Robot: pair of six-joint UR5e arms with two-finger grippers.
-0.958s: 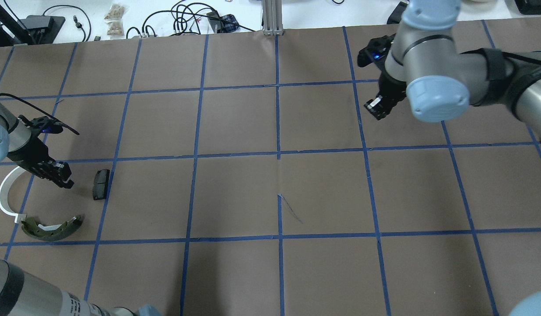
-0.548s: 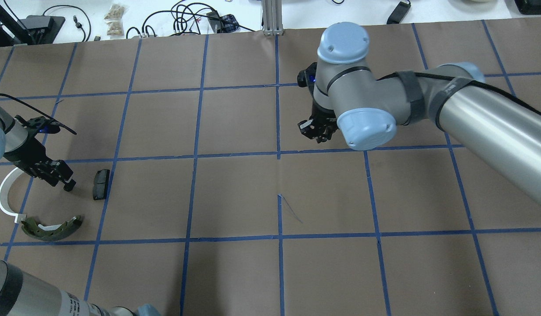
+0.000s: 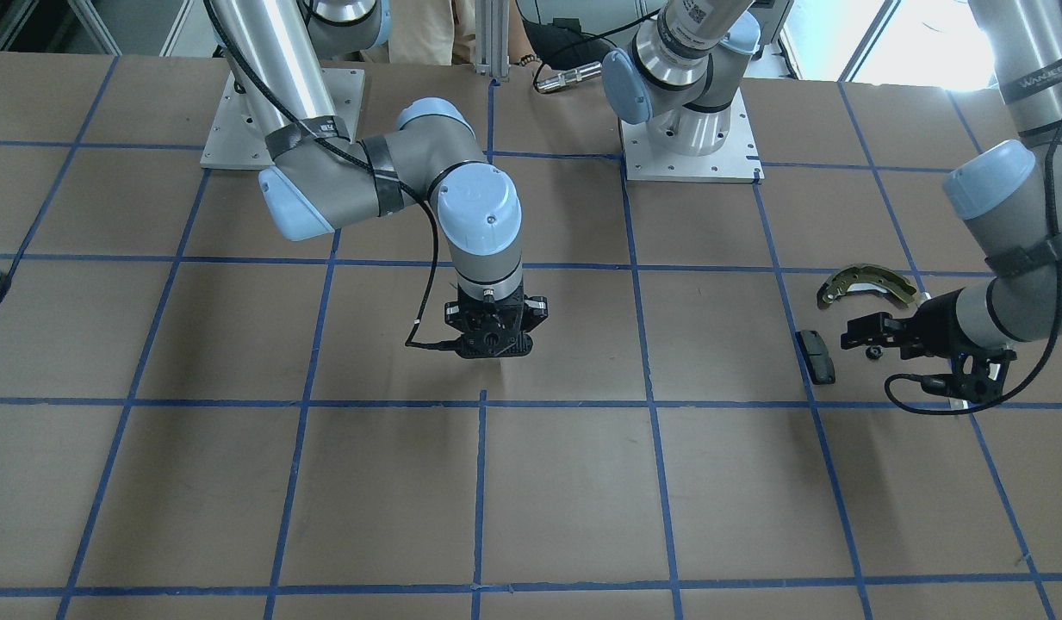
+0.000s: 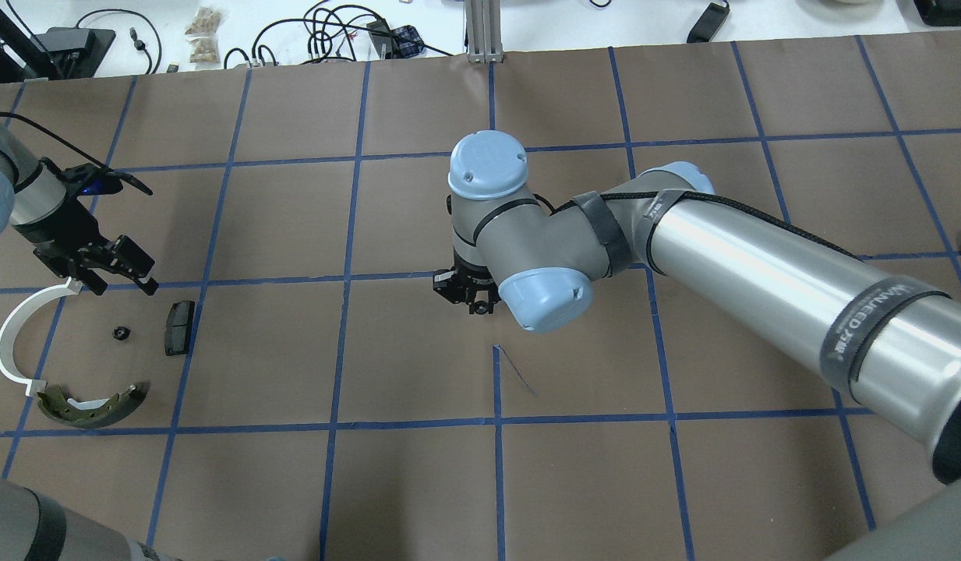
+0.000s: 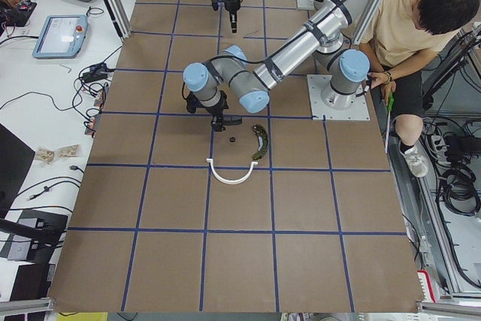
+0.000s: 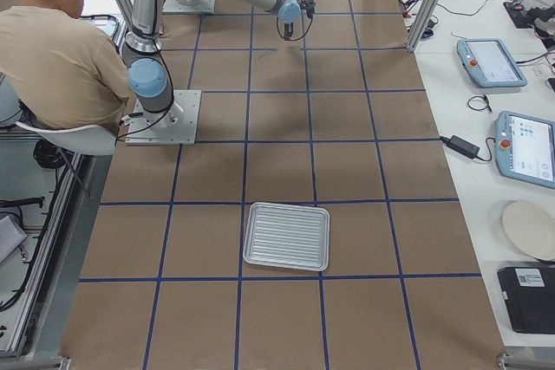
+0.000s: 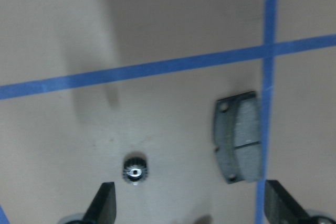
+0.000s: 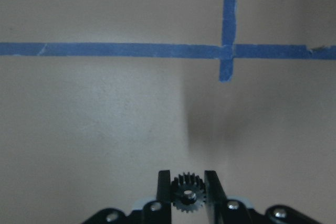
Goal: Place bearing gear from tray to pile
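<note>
Right wrist-mounted view is showing me the right gripper [image 8: 188, 186] pinching a small dark bearing gear [image 8: 189, 199] between narrowed fingers. I am hovering it over mid-table, well apart from the pile [image 4: 83, 409]. A second gear [image 4: 120, 333] is already lying there, just beside the dark pad [image 4: 179, 327] and near the white arc [image 4: 2, 343]. The left gripper [image 4: 121, 282] is hanging wide and empty above it. I am making out no gear on the tray [image 6: 286, 236], so I am judging that only the crossing and the set-down are left.
</note>
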